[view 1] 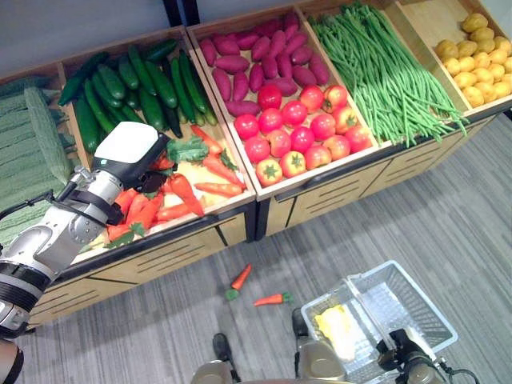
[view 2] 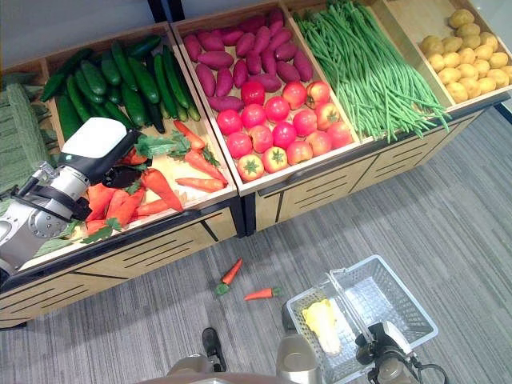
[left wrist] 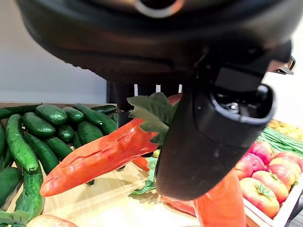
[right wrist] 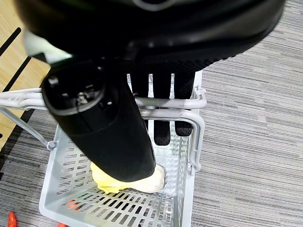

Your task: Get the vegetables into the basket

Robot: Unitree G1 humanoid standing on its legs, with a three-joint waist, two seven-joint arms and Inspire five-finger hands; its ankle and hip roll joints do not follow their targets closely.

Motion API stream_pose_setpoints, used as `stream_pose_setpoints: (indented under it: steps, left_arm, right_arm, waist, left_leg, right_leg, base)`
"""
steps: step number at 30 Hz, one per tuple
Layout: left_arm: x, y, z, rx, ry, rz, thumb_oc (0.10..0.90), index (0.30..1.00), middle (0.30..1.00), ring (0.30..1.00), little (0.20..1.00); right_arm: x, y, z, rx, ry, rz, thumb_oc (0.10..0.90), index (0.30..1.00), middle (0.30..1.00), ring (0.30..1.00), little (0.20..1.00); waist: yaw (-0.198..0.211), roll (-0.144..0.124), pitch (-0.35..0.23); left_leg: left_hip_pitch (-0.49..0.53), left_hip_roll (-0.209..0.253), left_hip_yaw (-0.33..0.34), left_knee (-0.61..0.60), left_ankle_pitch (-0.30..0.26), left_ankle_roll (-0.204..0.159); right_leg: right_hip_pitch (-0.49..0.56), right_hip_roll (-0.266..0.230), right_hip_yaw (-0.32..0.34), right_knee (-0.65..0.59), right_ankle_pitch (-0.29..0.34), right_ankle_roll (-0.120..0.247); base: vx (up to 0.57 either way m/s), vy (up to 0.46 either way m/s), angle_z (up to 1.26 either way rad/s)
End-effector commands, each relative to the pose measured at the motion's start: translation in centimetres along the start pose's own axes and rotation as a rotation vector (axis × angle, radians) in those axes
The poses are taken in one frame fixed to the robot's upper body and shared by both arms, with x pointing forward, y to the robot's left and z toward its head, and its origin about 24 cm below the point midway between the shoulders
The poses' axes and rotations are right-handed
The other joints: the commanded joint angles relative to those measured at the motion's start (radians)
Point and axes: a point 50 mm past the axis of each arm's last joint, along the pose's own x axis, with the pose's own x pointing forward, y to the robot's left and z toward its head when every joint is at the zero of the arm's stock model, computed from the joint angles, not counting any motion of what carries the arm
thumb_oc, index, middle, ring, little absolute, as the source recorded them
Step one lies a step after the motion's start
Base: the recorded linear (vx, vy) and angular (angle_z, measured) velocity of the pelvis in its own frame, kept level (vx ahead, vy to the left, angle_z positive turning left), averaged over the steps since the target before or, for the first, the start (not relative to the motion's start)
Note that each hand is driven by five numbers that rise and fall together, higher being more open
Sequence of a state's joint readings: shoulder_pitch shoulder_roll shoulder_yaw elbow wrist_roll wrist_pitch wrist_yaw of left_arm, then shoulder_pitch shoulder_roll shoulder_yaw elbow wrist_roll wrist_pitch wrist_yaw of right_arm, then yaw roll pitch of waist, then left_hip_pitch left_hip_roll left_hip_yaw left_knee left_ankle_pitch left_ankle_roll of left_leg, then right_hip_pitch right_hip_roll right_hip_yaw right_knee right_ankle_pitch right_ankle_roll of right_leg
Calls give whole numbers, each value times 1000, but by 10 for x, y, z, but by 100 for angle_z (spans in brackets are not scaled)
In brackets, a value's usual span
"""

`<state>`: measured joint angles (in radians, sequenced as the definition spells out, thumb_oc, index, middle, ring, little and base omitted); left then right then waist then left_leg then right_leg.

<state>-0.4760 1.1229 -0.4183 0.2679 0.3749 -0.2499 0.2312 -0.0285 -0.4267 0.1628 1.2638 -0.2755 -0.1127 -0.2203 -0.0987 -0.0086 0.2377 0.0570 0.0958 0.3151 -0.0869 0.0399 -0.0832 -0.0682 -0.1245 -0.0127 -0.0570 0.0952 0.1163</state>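
My left hand (view 1: 128, 152) reaches into the carrot bin of the wooden stand. In the left wrist view its thumb (left wrist: 208, 137) and fingers are shut on an orange carrot (left wrist: 99, 158) with green leaves. More carrots (view 1: 212, 168) lie in the bin beside the hand. Two carrots (view 1: 238, 280) (view 1: 272, 300) lie on the floor in front of the stand. The grey wire basket (view 1: 416, 280) hangs low at the right and holds a pale yellow vegetable (view 1: 336, 328). My right hand (right wrist: 161, 123) has its fingers hooked round the basket's handles (right wrist: 189, 113).
The stand's other bins hold cucumbers (view 1: 136, 88), purple sweet potatoes (view 1: 256, 60), tomatoes (view 1: 300, 132), green beans (view 1: 376, 72) and yellow potatoes (view 1: 476, 60). Ridged green gourds (view 1: 32, 144) lie at the far left. Grey carpet lies between the stand and the basket.
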Motion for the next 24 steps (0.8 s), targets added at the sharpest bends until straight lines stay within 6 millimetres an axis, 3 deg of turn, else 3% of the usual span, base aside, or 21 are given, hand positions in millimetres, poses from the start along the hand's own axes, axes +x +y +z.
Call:
stream_pose_setpoints:
  steps: [1,11,16,19,20,23,24]
  left_arm:
    - [17,67,11,25,-93,243,400,300,300,300,300]
    - [19,65,28,-6,-178,218,400,300,300,300,300]
    - [17,71,31,13,-199,234,400,300,300,300,300]
    - [15,74,30,25,-199,241,400,300,300,300,300]
    - [13,76,27,39,-187,247,400,300,300,300,300]
    - [12,87,27,59,-186,272,400,300,300,300,300]
    - [12,88,27,60,-188,272,400,300,300,300,300]
  right_arm:
    - [-8,-9,-34,-24,81,-37,400,300,300,300,300]
    - [-10,-9,-42,2,110,-48,400,300,300,300,300]
    - [-11,-9,-43,19,115,-58,400,300,300,300,300]
    - [-10,-9,-41,22,113,-60,400,300,300,300,300]
    - [-10,-7,-39,27,115,-60,400,300,300,300,300]
    - [-8,-10,-36,33,112,-75,400,300,300,300,300]
    - [-8,-11,-35,40,111,-79,400,300,300,300,300]
  waist:
    - [-3,-26,-84]
    - [-17,-43,-78]
    - [-39,-63,-56]
    - [-36,-66,-53]
    - [-24,-64,-46]
    - [4,-33,-43]
    - [6,-34,-46]
  left_leg:
    - [20,-16,-34,9,-34,-4]
    - [17,-44,-15,50,-70,19]
    - [7,-78,28,37,-72,41]
    - [-1,-80,45,35,-68,43]
    - [-13,-67,69,34,-58,46]
    - [-59,-18,135,76,-50,51]
    - [-66,-16,145,86,-51,51]
  right_leg:
    - [-61,-66,40,33,54,75]
    - [-78,-89,70,59,68,93]
    - [-148,-97,133,65,181,128]
    - [-166,-95,140,66,198,134]
    - [-176,-92,109,87,176,126]
    - [-137,-88,-22,295,8,82]
    - [-128,-87,-28,302,-2,80]
  base:
    - [-8,43,-3]
    - [-17,68,-6]
    - [-87,88,-24]
    - [-86,20,-37]
    - [-202,1,-26]
    - [-240,35,-84]
    - [-168,-30,-92]
